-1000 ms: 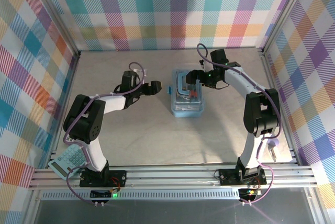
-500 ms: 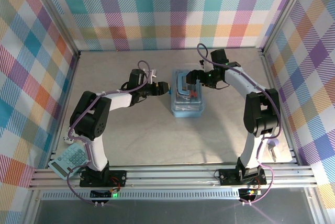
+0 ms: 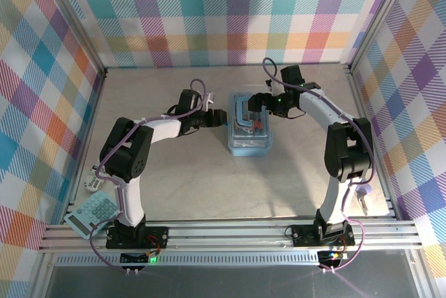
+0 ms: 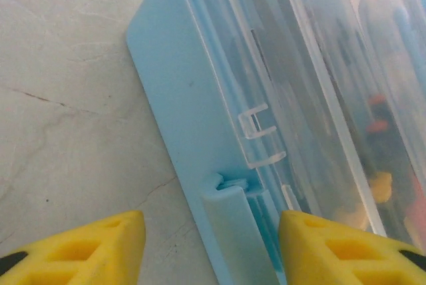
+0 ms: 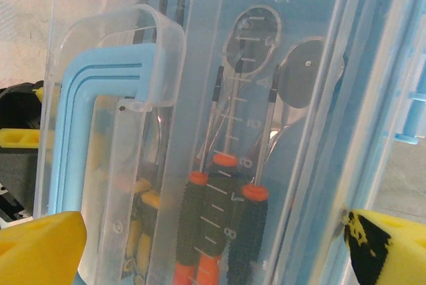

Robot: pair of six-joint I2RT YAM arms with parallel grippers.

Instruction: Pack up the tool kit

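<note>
The tool kit (image 3: 249, 129), a light-blue case with its clear lid down, lies at the table's middle. Through the lid I see orange-and-black-handled screwdrivers (image 5: 219, 225), yellow-handled pliers (image 5: 138, 232) and the blue carry handle (image 5: 80, 138). My left gripper (image 3: 217, 118) is at the case's left side. Its yellow fingers (image 4: 100, 248) stand apart astride the side latch (image 4: 239, 232), with gaps on both sides (image 4: 212, 240). My right gripper (image 3: 256, 103) hovers wide open over the case's far end, the lid between its fingertips (image 5: 213, 245).
A grey-teal calculator (image 3: 94, 213) lies at the near left corner, with a small white object (image 3: 93, 184) beside it. Aluminium rails (image 3: 230, 232) border the near edge. Plaid walls close in the left, back and right sides.
My left gripper has moved right, up to the case's left side, and its jaws have narrowed. The right arm and the case have stayed still.
</note>
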